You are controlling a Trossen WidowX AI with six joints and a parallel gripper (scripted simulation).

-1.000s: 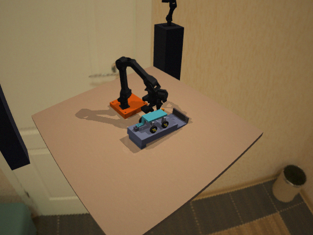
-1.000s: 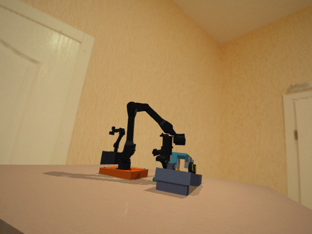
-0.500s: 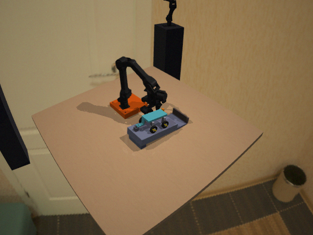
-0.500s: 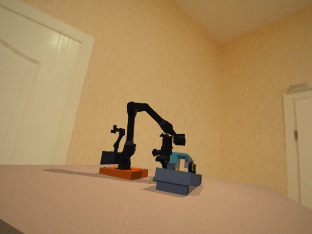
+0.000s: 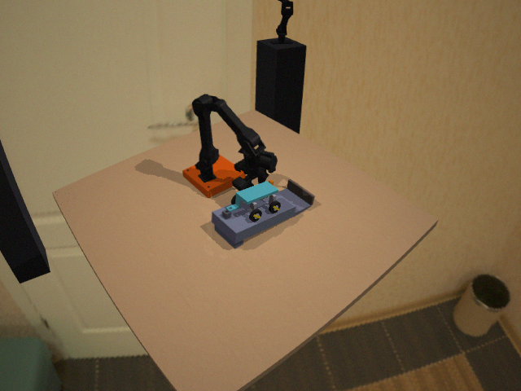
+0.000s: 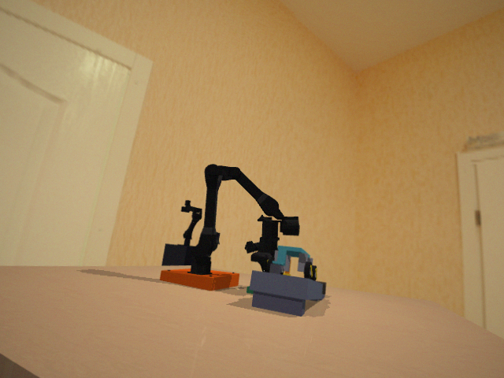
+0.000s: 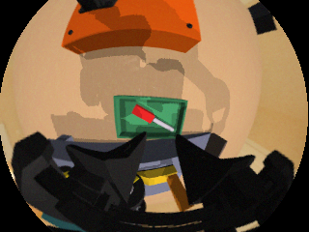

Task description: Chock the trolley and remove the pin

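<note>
1 stop pin (image 7: 153, 119): lay flat inside the green tray (image 7: 120, 116), red head toward the tray's left, pale shank toward its right; touched by nothing.
Pin handling: judged light, stiff and smooth; the red head is the wider part and the natural place to pinch. No further grasp looked needed.
Green tray: sat on the table (image 5: 210, 294) between the ramp (image 5: 235, 229) and the orange arm base (image 5: 214, 174); seen in the wrist view, with a sliver showing in the exterior view.
Gripper (image 7: 161, 146): part-way open, nothing between the fingers; it hung just above the near edge of the tray and close behind the trolley (image 5: 256, 192).
Yellow chock (image 7: 157, 177): showed below the fingers in the wrist view, orange handle (image 7: 178, 192) angled down to the right. Judged dense enough, with a grippy rubber base, to stay put once seated.
Chock contact: could not tell from any view whether it touched a wheel.
Trolley: sat on the ramp, cyan deck up, with 2 near-side wheels (image 5: 255, 216) visible in the top view; well short of the end wall at the downhill end.
Stage (judgement): pin delivered; the remaining work is to open wider and draw up and away from the trolley.
Risk (judgement): the fingers were near the trolley's far side, so a sideways exit could nudge it; a vertical lift looked safer.
</note>
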